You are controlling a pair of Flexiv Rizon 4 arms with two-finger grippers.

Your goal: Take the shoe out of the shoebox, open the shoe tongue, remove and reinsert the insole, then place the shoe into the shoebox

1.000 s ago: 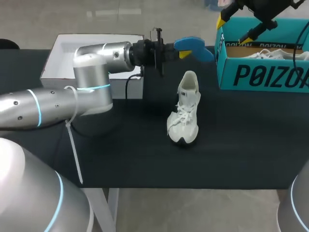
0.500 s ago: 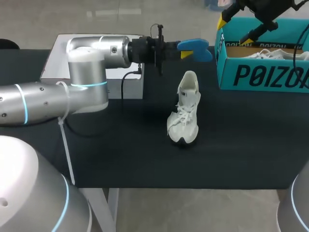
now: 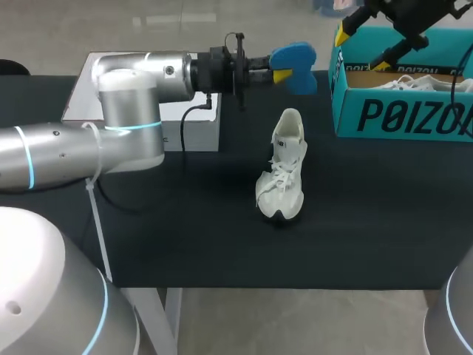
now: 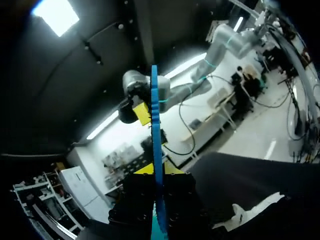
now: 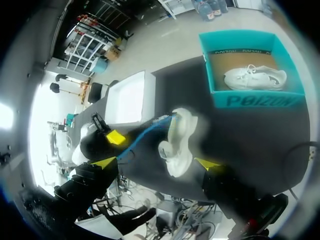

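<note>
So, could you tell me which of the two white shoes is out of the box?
The shoe standing mid-table, near the blue insole in the left end effector; the other shoe lies inside the teal shoebox.

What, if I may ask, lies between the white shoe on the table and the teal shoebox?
Nothing. In the head view, only bare black table separates the shoe from the shoebox.

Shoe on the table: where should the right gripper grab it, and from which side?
Probably the heel rim of the shoe, from above. It stands on its sole, heel at the far end, opening up: one finger inside, one outside. The open right gripper is high to its right; the left gripper holds the insole near the heel.
</note>
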